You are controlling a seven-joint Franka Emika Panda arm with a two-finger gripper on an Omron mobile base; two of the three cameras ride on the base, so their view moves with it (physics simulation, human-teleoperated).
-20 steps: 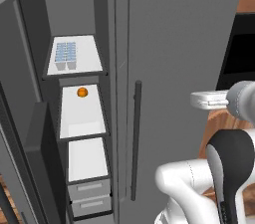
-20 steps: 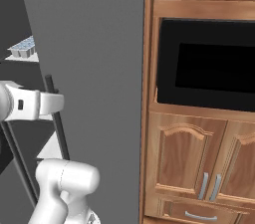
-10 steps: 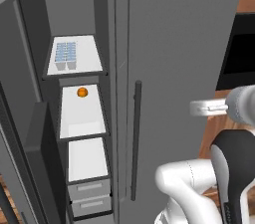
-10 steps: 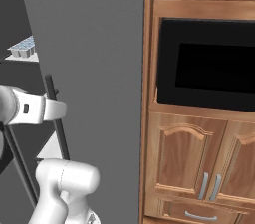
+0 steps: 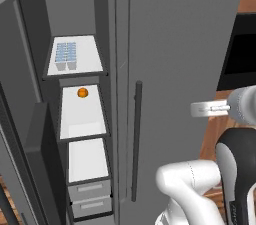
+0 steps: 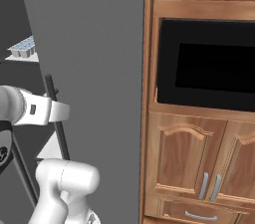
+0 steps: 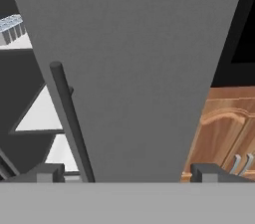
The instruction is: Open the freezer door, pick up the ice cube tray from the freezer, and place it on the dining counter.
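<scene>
Freezer door (image 5: 20,134): swung wide open at the left edge of the left base view, its inner face turned toward the robot; the opening step looks done.

Freezer (image 5: 80,114): compartment exposed, white shelves stacked one above another and two drawers at the bottom.

Ice cube tray (image 5: 66,54): sits untouched on the top shelf, blue cells up, toward the shelf's left side; also seen at the far left of the right base view (image 6: 21,48) and in the upper left corner of the hand view (image 7: 11,28).

Orange ball (image 5: 82,92): a small round item on the shelf below the tray, well apart from it.

Gripper (image 5: 207,110): over the past second it has sunk a little lower, hanging in front of the plain grey door (image 5: 185,69) near the wooden cabinets (image 6: 199,168), well apart from the tray.

Jaws: spread fully apart, nothing between them; in the hand view the two tips frame the plain door and its dark bar handle (image 7: 72,123).

Meaning for the task: the arm appears to be clearing away from the door it opened; the reach up and left to the top shelf is judged the next step.

Dining counter: destination, reached only after the pickup.
</scene>
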